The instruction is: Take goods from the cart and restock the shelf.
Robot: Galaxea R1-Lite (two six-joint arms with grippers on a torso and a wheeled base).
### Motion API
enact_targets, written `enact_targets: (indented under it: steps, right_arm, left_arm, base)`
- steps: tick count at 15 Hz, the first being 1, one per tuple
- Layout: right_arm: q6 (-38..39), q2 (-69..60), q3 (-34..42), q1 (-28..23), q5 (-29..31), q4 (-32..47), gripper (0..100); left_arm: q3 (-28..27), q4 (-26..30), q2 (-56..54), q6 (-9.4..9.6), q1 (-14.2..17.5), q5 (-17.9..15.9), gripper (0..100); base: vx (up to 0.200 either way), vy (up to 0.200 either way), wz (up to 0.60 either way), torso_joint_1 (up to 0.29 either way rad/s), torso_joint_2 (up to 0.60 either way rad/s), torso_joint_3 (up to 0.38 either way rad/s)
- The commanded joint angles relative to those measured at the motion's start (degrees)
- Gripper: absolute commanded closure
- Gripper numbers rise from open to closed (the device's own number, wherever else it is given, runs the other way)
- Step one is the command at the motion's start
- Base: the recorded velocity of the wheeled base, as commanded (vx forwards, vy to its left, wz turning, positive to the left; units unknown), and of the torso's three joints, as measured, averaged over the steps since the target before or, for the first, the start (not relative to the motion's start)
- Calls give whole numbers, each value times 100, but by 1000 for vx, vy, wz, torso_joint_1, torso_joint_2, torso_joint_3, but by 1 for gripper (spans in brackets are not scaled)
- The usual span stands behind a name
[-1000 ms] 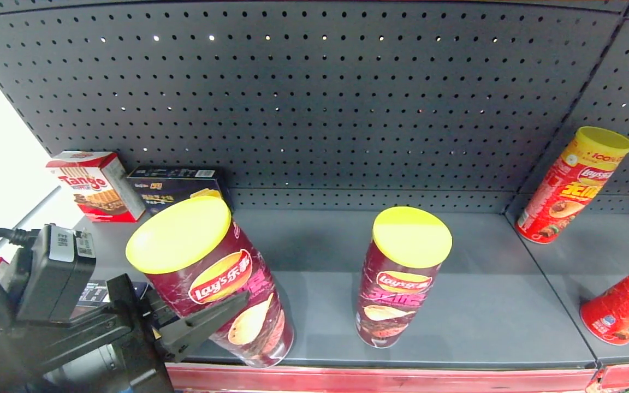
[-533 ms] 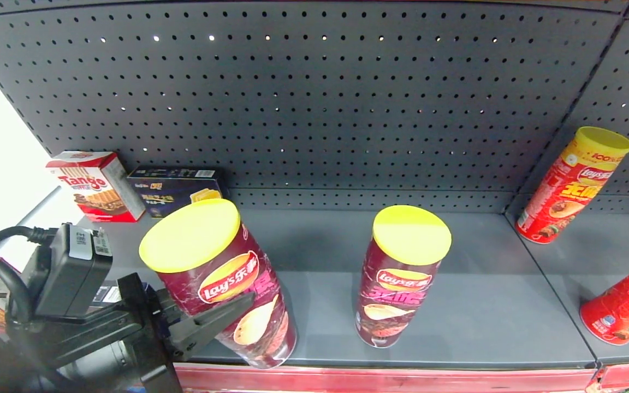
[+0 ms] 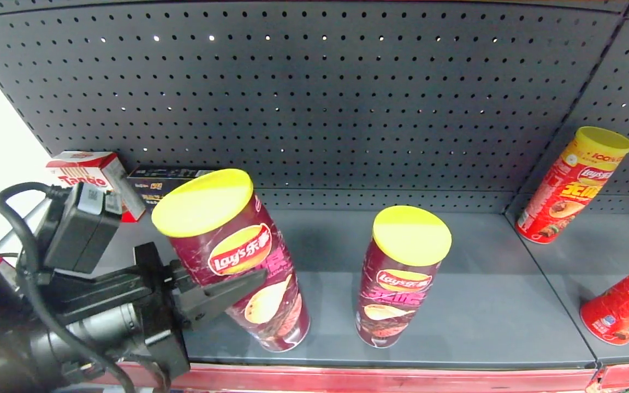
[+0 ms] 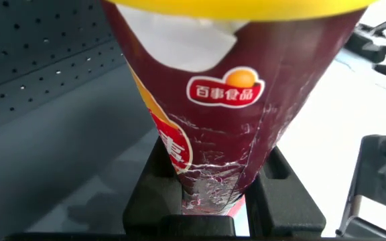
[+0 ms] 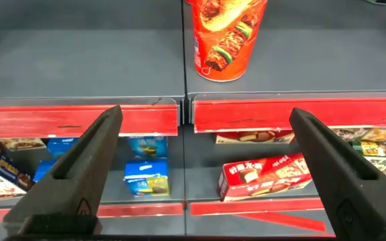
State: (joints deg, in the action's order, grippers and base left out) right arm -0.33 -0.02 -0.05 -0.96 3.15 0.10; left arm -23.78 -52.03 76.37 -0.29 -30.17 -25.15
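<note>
My L tool (image 4: pixel 213 201) is clamped on the maroon chip can (image 3: pixel 238 256), which is tilted at the near left of the shelf (image 3: pixel 484 305), just left of a 2nd maroon can (image 3: pixel 396 289) standing upright. R tool (image 5: pixel 206 114) gapes wide w/ nothing in it, facing a red can (image 5: pixel 226 40).

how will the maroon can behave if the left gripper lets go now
The maroon can is tall, narrow and tilted in the left gripper, so it may well tip over. Once toppled, its round body would probably roll.
</note>
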Motion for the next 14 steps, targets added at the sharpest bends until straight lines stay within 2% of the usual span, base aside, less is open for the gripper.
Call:
enact_targets:
  steps: [1, 2, 3, 4, 5, 7, 10, 11, 12, 13, 14]
  right_arm:
    - [-2, 2, 5, 0, 2, -1, 0]
    - [-2, 2, 5, 0, 2, -1, 0]
    - [-2, 2, 5, 0, 2, -1, 0]
    - [-2, 2, 5, 0, 2, -1, 0]
    - [-2, 2, 5, 0, 2, -1, 0]
    - [-2, 2, 5, 0, 2, -1, 0]
    - [-2, 2, 5, 0, 2, -1, 0]
    - [-2, 2, 5, 0, 2, -1, 0]
    - [-2, 2, 5, 0, 2, -1, 0]
    - [-2, 2, 5, 0, 2, -1, 0]
    - [-2, 2, 5, 0, 2, -1, 0]
  left_arm:
    - [-953, 888, 132, 29, 143, -43, 100]
    - [-1489, 1529, 150, 56, 143, -43, 100]
    - [-1823, 2021, 202, 284, 126, -51, 100]
    - [-1963, 2259, 255, 495, 134, -104, 100]
    - [-2139, 2408, 431, 609, 178, -245, 100]
    - [-2447, 2575, 677, 662, 213, -394, 100]
    - [-2816, 2601, 1213, 978, 328, -394, 100]
    - [-2992, 2628, 1363, 970, 284, -377, 100]
    - [-3088, 2575, 1477, 1040, 301, -394, 100]
    - [-3396, 2549, 1864, 1163, 337, -394, 100]
    - [-3712, 2540, 2127, 1198, 354, -403, 100]
  base:
    - [0, 0, 0, 0, 0, 0]
    - [0, 0, 0, 0, 0, 0]
    - [0, 0, 0, 0, 0, 0]
    - [0, 0, 0, 0, 0, 0]
    - [0, 0, 0, 0, 0, 0]
    - [0, 0, 0, 0, 0, 0]
    - [0, 0, 0, 0, 0, 0]
    - [0, 0, 0, 0, 0, 0]
    - [0, 0, 0, 0, 0, 0]
    - [0, 0, 0, 0, 0, 0]
    - [0, 0, 0, 0, 0, 0]
